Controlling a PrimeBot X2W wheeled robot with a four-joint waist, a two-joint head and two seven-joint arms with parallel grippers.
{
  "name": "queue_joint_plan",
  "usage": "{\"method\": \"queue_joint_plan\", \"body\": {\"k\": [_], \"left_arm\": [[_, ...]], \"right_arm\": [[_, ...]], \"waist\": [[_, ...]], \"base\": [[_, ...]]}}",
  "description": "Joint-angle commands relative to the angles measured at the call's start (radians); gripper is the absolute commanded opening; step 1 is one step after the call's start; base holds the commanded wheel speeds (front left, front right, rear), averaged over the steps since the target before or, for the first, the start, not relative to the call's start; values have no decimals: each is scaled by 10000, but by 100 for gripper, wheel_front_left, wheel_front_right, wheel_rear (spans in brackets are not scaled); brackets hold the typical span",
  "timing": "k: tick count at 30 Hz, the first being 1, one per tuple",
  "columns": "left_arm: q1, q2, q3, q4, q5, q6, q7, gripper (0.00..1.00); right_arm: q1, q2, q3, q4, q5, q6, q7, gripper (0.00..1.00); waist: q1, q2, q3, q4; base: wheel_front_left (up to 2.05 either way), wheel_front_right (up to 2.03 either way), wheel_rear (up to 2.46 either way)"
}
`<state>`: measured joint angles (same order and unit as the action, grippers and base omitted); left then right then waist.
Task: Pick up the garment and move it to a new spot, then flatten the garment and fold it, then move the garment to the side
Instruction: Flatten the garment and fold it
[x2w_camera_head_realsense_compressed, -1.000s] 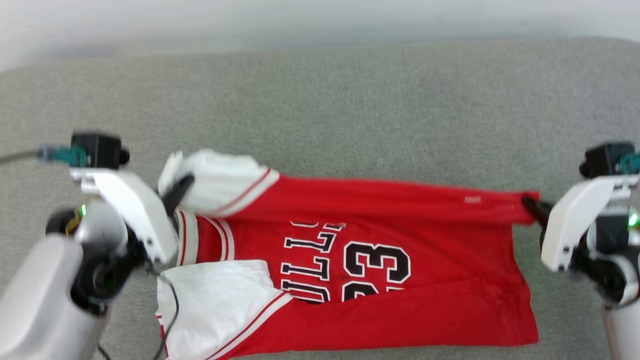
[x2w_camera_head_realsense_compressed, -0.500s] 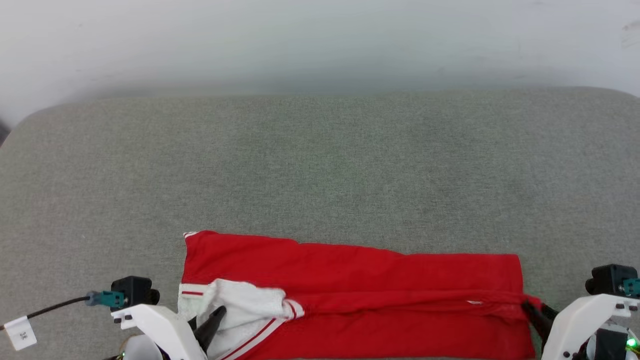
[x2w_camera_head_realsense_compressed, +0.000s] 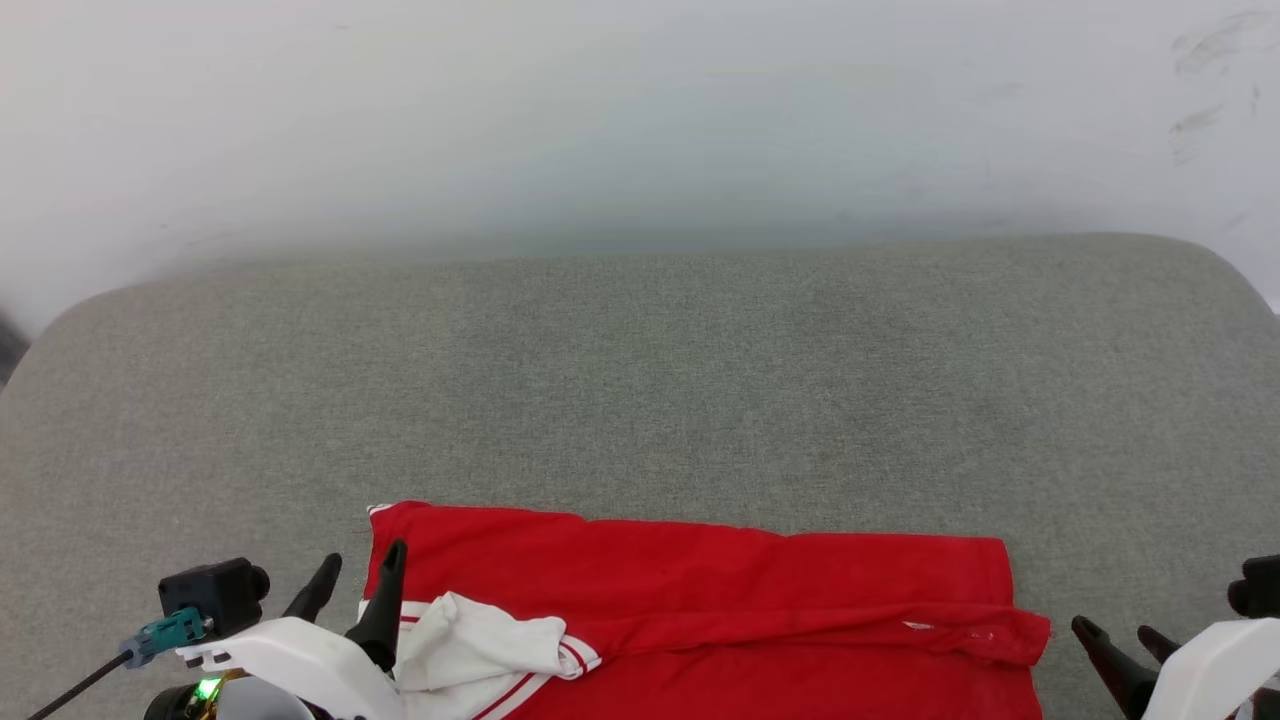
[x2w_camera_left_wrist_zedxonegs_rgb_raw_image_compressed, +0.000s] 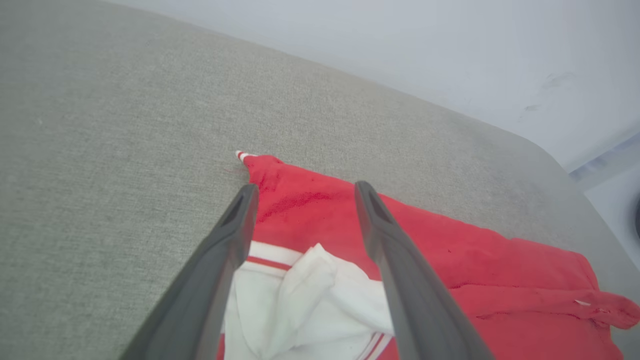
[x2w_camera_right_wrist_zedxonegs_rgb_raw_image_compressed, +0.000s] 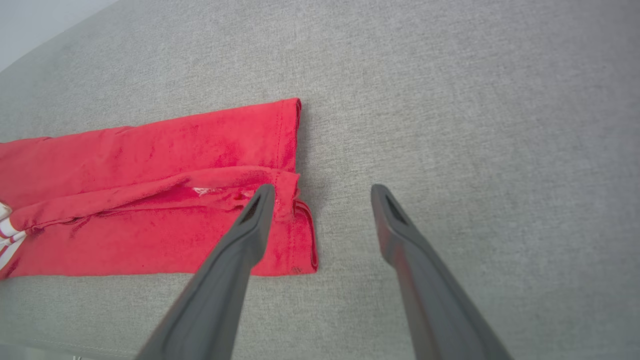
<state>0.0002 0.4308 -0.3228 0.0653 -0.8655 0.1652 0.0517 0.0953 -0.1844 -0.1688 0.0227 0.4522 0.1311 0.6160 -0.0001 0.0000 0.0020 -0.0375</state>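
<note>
The garment (x2w_camera_head_realsense_compressed: 700, 590), a red jersey with white sleeves, lies folded lengthwise along the near edge of the grey surface, its lettering hidden. A crumpled white sleeve (x2w_camera_head_realsense_compressed: 480, 645) rests on its left end. My left gripper (x2w_camera_head_realsense_compressed: 358, 565) stands open over that left end, nothing between its fingers; in the left wrist view the garment (x2w_camera_left_wrist_zedxonegs_rgb_raw_image_compressed: 450, 255) and sleeve (x2w_camera_left_wrist_zedxonegs_rgb_raw_image_compressed: 310, 295) lie under the left gripper (x2w_camera_left_wrist_zedxonegs_rgb_raw_image_compressed: 302, 187). My right gripper (x2w_camera_head_realsense_compressed: 1115, 632) is open just off the garment's right edge. In the right wrist view the right gripper (x2w_camera_right_wrist_zedxonegs_rgb_raw_image_compressed: 320, 189) hovers beside the folded hem (x2w_camera_right_wrist_zedxonegs_rgb_raw_image_compressed: 287, 200), holding nothing.
The grey fabric surface (x2w_camera_head_realsense_compressed: 640, 380) stretches far beyond the garment to a pale wall (x2w_camera_head_realsense_compressed: 640, 120). Its rounded corners show at far left and far right. A cable with a teal plug (x2w_camera_head_realsense_compressed: 165, 632) hangs off my left wrist.
Both grippers opened and let go of the garment, which now lies folded over with its lettering covered. The head camera tilted up, so the garment sits lower in view.
</note>
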Motion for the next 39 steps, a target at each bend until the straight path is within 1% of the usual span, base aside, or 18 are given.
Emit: {"method": "queue_joint_plan", "body": {"k": [1, 3, 5, 6, 7, 12, 15, 19, 23, 27, 30, 32, 33, 34, 35, 39], "left_arm": [[-40, -33, 11, -260, 369, 161, -424, 100], [-149, -92, 24, -536, 720, 297, -908, 100], [-205, -122, 19, -674, 1050, 384, -1342, 100], [-205, -122, 19, -674, 1050, 384, -1342, 100], [-259, -142, 17, -722, 1192, 402, -1563, 100], [-649, -257, -122, -832, 2107, 527, -2598, 100], [-893, -322, -224, -869, 2605, 521, -2889, 100], [-1143, -326, -391, -957, 3116, 434, -3043, 100], [-1383, -277, -610, -925, 3374, 221, -3054, 100], [-1549, -235, -836, -819, 3523, 125, -2916, 100], [-1554, -266, -872, -737, 3478, 158, -2878, 100], [-1552, -281, -891, -692, 3472, 200, -2885, 100], [-1534, -267, -907, -671, 3492, 200, -2871, 100], [-1505, -257, -920, -657, 3508, 220, -2856, 100], [-1480, -247, -932, -647, 3517, 237, -2841, 100], [-1338, -156, -976, -651, 3582, 315, -2777, 100]], "right_arm": [[-55, 10, -264, -302, 46, -6, 341, 100], [-251, 0, -561, -491, -56, -6, 783, 100], [-458, 129, -816, -522, -64, -6, 1237, 100], [-458, 129, -816, -522, -64, -6, 1237, 100], [-534, 144, -963, -482, -123, -6, 1411, 100], [-759, 284, -1613, -143, -318, -6, 2116, 100], [-966, 389, -1885, 105, -364, -6, 2407, 100], [-1299, 410, -2004, 737, -401, -6, 2641, 100], [-1515, 499, -1898, 1473, -361, -6, 2841, 100], [-1462, 693, -1711, 2261, -154, -6, 3045, 100], [-1222, 912, -1520, 2838, 14, -6, 3389, 100], [-1100, 1018, -1420, 3016, 123, -6, 3541, 100], [-1079, 1030, -1345, 3025, 150, -6, 3546, 42], [-1084, 1036, -1296, 3002, 211, -6, 3523, 3], [-1129, 998, -1238, 2928, 225, -4, 3435, 0], [-1539, 534, -1084, 2506, 202, -6, 3036, 0]], "waist": [[1, 0, -98, -2], [1, 0, -125, 34], [1, 0, -127, 113], [1, 0, -127, 113], [1, 0, -124, 178], [1, 0, -61, 740], [1, 0, 125, 1117], [1, 0, 474, 1532], [1, 0, 801, 1865], [1, 0, 978, 2018], [1, 0, 971, 2050], [1, 0, 912, 2026], [1, 0, 868, 1992], [1, 0, 824, 1952], [1, 0, 775, 1910], [1, 0, 554, 1677]], "base": [[0, 0, 0], [0, 0, 0], [0, 0, 0], [0, 0, 0], [0, 0, 0], [0, 0, 0], [0, 0, 0], [0, 0, 0], [0, 0, 0], [0, 0, 0], [0, 0, 0], [0, 0, 0], [0, 0, 0], [0, 0, 0], [0, 0, 0], [0, 0, 0]]}}
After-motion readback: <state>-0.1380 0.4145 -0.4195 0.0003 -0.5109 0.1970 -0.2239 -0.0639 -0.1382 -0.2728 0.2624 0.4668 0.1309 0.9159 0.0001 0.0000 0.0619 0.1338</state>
